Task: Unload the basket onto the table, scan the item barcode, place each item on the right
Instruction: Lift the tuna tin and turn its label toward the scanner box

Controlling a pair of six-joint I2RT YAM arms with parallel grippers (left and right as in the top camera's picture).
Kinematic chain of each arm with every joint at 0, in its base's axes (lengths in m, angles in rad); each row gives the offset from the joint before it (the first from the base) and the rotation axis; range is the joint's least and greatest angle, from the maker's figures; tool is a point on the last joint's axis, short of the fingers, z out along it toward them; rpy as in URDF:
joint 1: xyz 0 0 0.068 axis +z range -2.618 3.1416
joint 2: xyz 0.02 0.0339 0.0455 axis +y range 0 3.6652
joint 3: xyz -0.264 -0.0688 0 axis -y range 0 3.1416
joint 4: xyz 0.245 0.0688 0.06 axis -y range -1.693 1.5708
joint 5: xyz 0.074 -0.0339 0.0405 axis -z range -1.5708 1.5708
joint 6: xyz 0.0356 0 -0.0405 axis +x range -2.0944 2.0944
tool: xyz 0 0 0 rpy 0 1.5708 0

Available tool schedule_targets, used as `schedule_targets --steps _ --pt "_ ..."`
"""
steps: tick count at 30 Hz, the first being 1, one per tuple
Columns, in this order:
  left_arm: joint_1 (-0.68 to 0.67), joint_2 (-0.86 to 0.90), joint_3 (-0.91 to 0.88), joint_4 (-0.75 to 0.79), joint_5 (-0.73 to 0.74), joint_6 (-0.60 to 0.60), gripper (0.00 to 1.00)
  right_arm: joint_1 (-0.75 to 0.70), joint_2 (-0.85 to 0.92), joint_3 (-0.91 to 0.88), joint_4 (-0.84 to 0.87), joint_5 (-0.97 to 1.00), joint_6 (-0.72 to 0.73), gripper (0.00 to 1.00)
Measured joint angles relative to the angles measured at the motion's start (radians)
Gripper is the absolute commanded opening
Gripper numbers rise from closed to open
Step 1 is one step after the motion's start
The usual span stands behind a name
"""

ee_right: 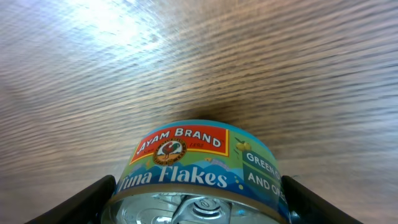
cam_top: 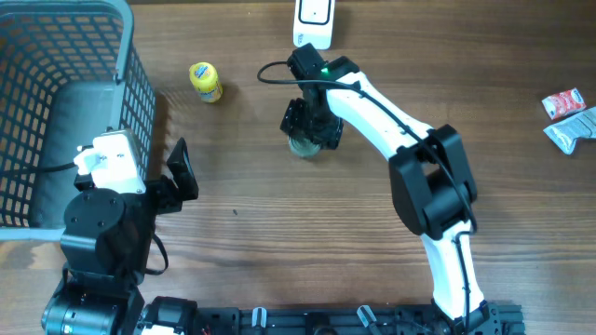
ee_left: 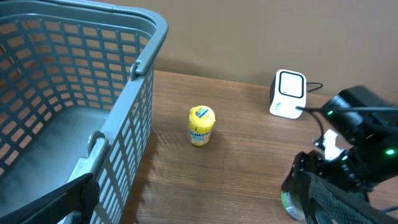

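Observation:
A tuna can [ee_right: 199,165] with a blue, green and red "Tuna Flakes" label fills the right wrist view. My right gripper [ee_right: 200,208] is shut on it, one black finger pressed against each side, pull-tab lid facing the camera. Overhead, that gripper [cam_top: 312,123] hangs over the can [cam_top: 302,147] in the middle of the table, a little in front of the white barcode scanner [cam_top: 315,22]. I cannot tell whether the can touches the wood. My left gripper [cam_top: 179,171] stands open and empty beside the basket; its view shows the scanner [ee_left: 288,93] at the far right.
A grey plastic basket [cam_top: 138,84] takes up the left side. A small yellow bottle [cam_top: 206,81] stands upright between basket and scanner. Two snack packets, red [cam_top: 562,102] and silver [cam_top: 572,130], lie at the far right edge. The right gripper's black cable loops beside the right arm.

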Motion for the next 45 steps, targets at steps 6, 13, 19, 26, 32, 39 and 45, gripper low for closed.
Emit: schedule_targets --steps 6,13,19,26,32,39,45 --pt "0.000 0.000 0.000 0.000 0.000 0.000 1.00 0.000 -0.098 0.000 -0.019 0.025 -0.011 0.37" --pt "0.000 0.000 0.000 0.000 0.000 0.000 1.00 -0.018 -0.105 0.000 -0.067 -0.100 -0.023 0.36" --pt "0.000 0.000 0.000 0.000 0.000 0.000 1.00 -0.078 -0.105 0.000 -0.160 -0.268 -0.107 0.33" --pt "0.000 0.000 0.000 -0.004 0.000 0.000 1.00 -0.147 -0.105 0.000 -0.229 -0.490 -0.227 0.33" --pt "0.000 0.000 0.000 -0.005 0.000 0.000 1.00 -0.167 -0.105 0.000 -0.246 -0.649 -0.279 0.33" --pt "0.000 0.000 0.000 -0.005 0.000 0.000 1.00 -0.167 -0.105 0.000 -0.268 -0.860 -0.286 0.32" --pt "0.000 0.000 0.000 -0.007 0.000 0.000 1.00 -0.167 -0.105 0.000 -0.265 -0.982 -0.281 0.32"
